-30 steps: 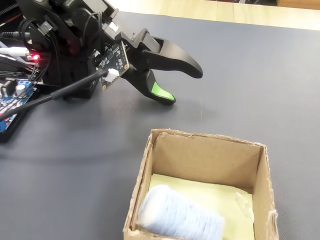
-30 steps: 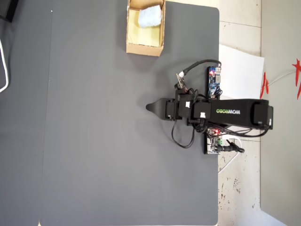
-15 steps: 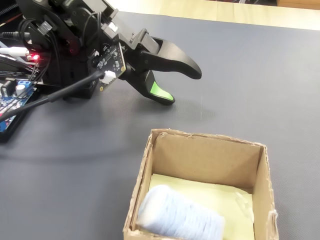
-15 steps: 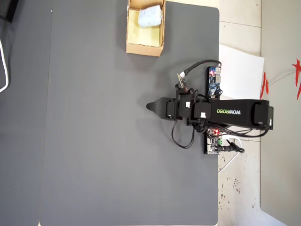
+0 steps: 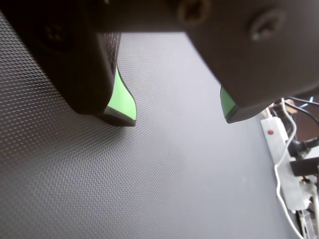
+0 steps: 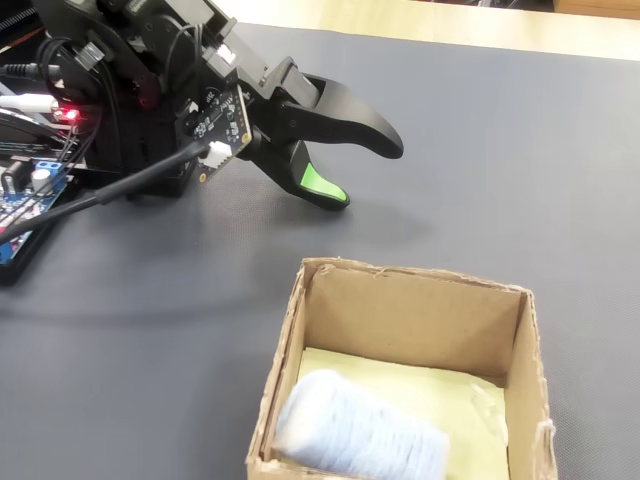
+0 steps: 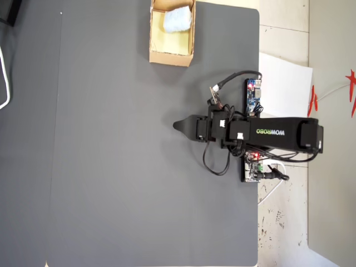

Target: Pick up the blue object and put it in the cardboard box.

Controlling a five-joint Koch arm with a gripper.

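Observation:
The blue object [image 6: 360, 435] is a pale fuzzy roll lying inside the cardboard box [image 6: 415, 275], on its yellowish floor against the near wall. In the overhead view the blue object [image 7: 178, 20] fills the upper end of the box [image 7: 171, 58] at the mat's top edge. My gripper [image 6: 367, 175] hangs low over the dark mat, well apart from the box, open and empty. In the wrist view the gripper [image 5: 177, 117] shows two green-padded fingertips [image 5: 122, 102] with bare mat between them. From overhead, the gripper [image 7: 177, 125] points left at mid-mat.
A white power strip [image 5: 284, 164] with cables lies off the mat's right edge in the wrist view. Circuit boards and wires [image 7: 253, 94] sit by the arm's base, with a white paper sheet [image 7: 286, 83] beside them. The dark mat [image 7: 111, 167] stretches wide to the left.

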